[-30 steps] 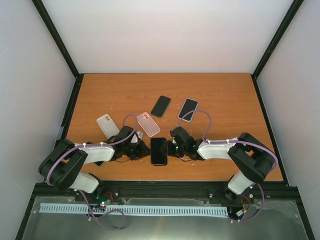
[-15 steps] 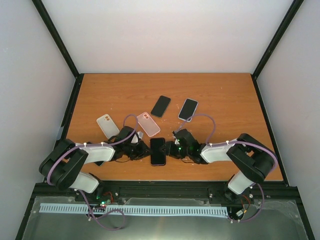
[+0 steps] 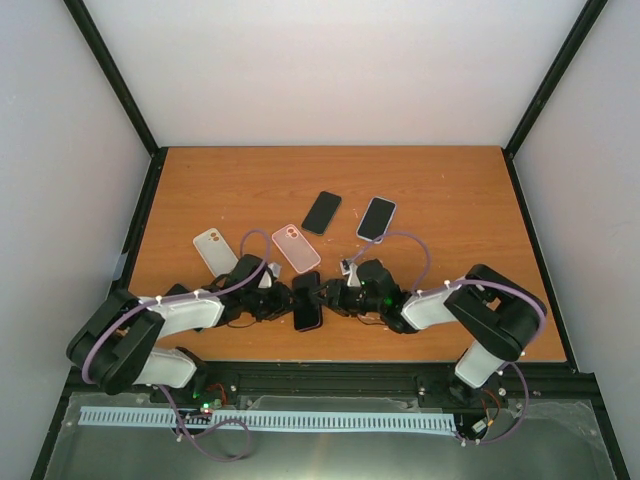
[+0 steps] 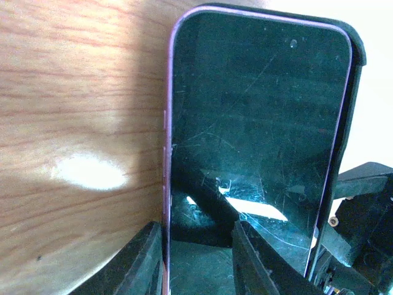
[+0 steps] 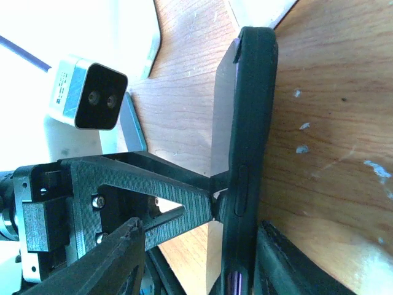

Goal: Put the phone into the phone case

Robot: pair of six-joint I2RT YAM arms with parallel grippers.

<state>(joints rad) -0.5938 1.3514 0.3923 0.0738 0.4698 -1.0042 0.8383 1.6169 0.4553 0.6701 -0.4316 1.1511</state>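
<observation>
The phone (image 3: 307,301) has a dark screen and a purple rim and sits in a black phone case (image 5: 253,117). It stands tilted up on one long edge near the table's front, between both grippers. In the left wrist view the screen (image 4: 258,123) faces the camera, with the case (image 4: 355,92) wrapping its right side. My left gripper (image 3: 284,300) (image 4: 199,264) is open; one finger lies beside the purple edge, the other over the screen. My right gripper (image 3: 331,297) (image 5: 206,264) is open, and the cased phone stands between its jaws, close to the right finger.
A white case (image 3: 215,250) and a clear pink case (image 3: 296,247) lie just behind the left arm. Two more dark phones (image 3: 321,212) (image 3: 376,218) lie mid-table. Black frame posts stand at the table's corners and a rail runs along its front edge.
The cased phone lay flat before; now it is shifted a little left and tipped up on its edge. Both grippers are still on either side of it, and the left one has opened a little.
</observation>
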